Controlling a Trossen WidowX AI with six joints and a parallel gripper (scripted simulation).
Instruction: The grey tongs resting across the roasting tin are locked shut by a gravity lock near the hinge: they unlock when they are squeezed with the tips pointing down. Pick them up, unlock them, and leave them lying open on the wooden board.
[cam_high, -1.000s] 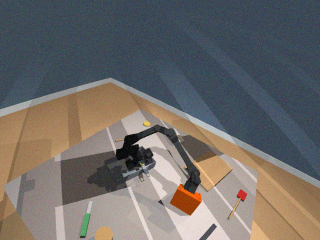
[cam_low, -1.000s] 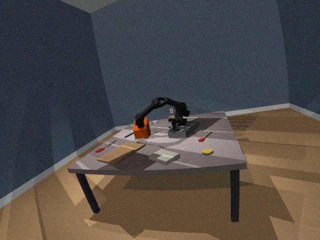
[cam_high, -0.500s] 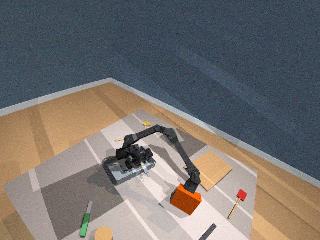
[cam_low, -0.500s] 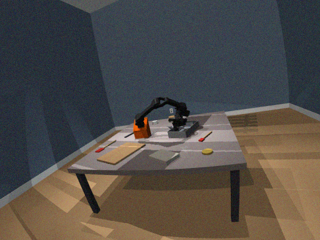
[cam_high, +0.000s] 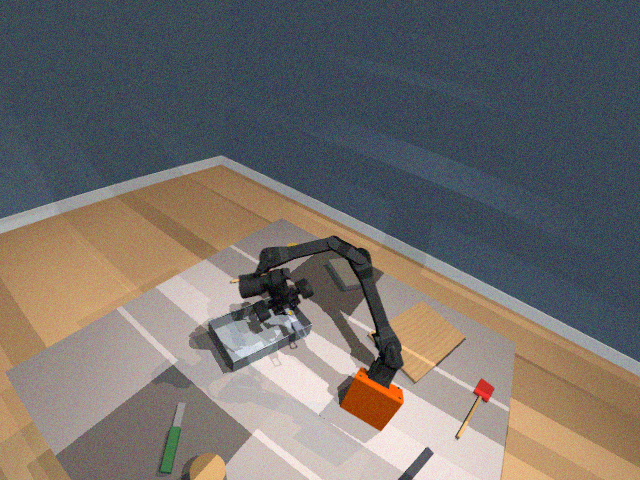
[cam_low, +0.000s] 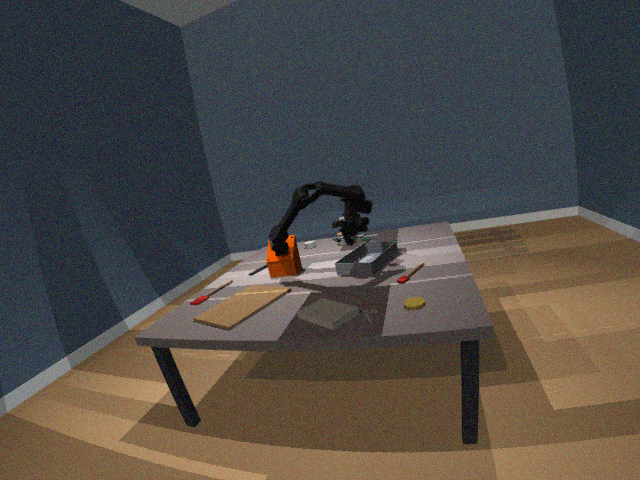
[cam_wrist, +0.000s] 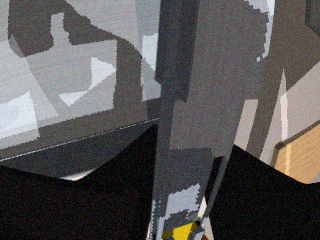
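The grey tongs (cam_high: 298, 324) (cam_wrist: 190, 125) lie across the long wall of the roasting tin (cam_high: 263, 355) (cam_low: 347, 267), their hinge end past it. In the wrist view their arms look close together, with the yellow part (cam_high: 290, 312) (cam_wrist: 181, 231) near the hinge. My gripper (cam_high: 277, 308) (cam_low: 350, 241) (cam_wrist: 179, 135) points down over the tin and is shut on the tongs, one finger on each side. Whether the tongs touch the rim is unclear; their tips are hidden. The wooden board (cam_high: 429, 338) (cam_low: 242, 310) (cam_wrist: 300, 157) lies flat, away from the tin.
The orange base (cam_high: 369, 400) (cam_low: 283, 263) stands between tin and board's near side. A grey block (cam_high: 343, 273) (cam_low: 328, 312) lies beyond the board. A red-headed spatula (cam_high: 483, 390) (cam_low: 199, 299), a second one (cam_low: 403, 279), a green-handled knife (cam_high: 170, 448) and a yellow disc (cam_low: 414, 303) also lie there.
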